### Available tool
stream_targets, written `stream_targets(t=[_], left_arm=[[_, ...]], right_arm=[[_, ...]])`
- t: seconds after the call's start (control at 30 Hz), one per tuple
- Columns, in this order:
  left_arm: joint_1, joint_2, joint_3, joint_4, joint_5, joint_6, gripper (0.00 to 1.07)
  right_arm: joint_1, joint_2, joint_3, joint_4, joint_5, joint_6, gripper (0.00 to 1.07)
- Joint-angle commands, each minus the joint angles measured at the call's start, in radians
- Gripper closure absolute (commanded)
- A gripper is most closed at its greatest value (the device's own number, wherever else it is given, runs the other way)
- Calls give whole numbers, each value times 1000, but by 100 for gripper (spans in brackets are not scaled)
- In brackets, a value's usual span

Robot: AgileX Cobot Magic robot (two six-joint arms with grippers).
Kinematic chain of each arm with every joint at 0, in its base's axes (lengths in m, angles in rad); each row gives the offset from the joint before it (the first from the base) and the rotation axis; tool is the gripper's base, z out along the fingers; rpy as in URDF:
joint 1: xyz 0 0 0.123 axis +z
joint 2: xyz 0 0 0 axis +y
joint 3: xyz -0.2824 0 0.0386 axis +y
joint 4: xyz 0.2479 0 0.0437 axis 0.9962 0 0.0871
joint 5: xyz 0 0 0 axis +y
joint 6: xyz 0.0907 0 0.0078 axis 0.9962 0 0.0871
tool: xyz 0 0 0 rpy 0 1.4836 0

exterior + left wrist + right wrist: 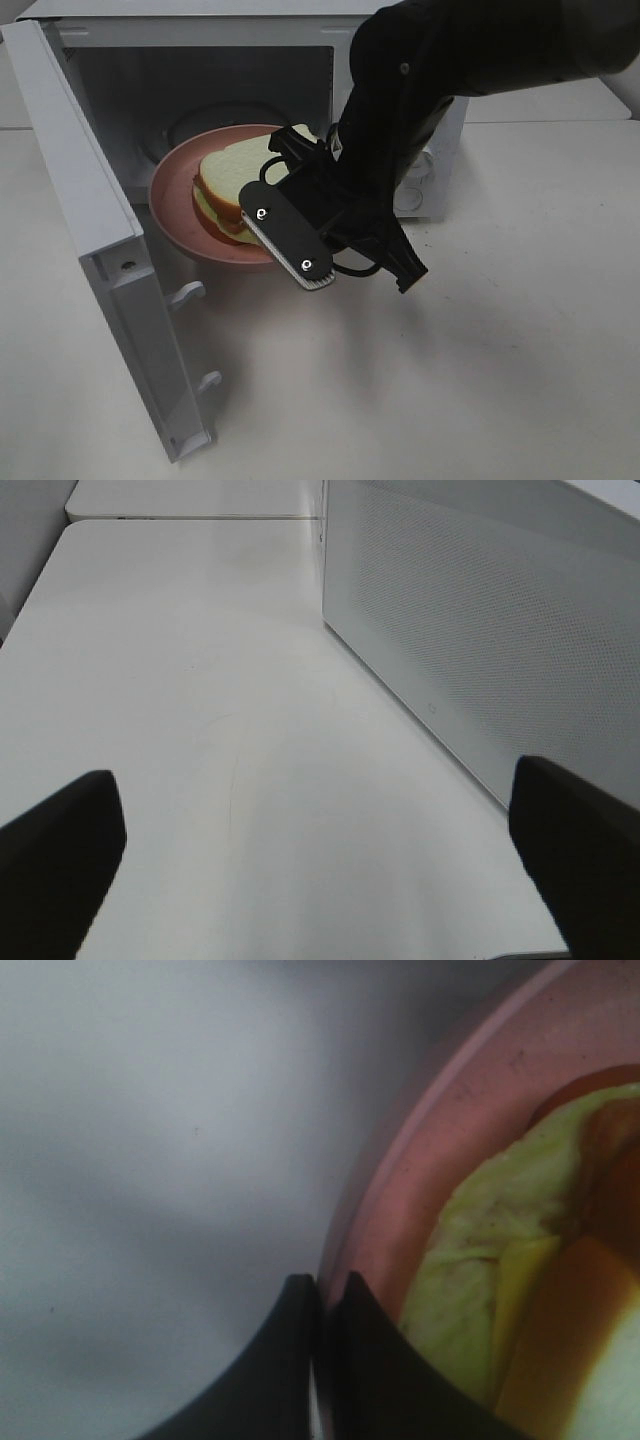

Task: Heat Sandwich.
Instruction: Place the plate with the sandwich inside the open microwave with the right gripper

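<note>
pink plate (170, 197) | sandwich (235, 172) on it | right gripper (322, 1288) clamped on rim

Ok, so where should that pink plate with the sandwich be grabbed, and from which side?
Probably best to pinch the pink plate by its bare raised rim on the side facing out of the open microwave, coming from the front. The sandwich fills the middle, leaving only the rim free, and the microwave's walls close off other sides. The right gripper is shut on that rim.
</note>
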Motion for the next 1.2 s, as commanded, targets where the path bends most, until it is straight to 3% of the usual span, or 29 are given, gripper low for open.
stream_targets(t=[0.03,1.0,1.2], left_arm=[[-6,-26,3,-5,-2,3,5],[-6,-26,3,-5,-2,3,5],[-6,-26,3,-5,-2,3,5]], right_arm=[[-2,35,-73,-2,18,-13,107],[-2,318,-519,-28,212,93,107],[-4,404,-673,-30,287,144,106]])
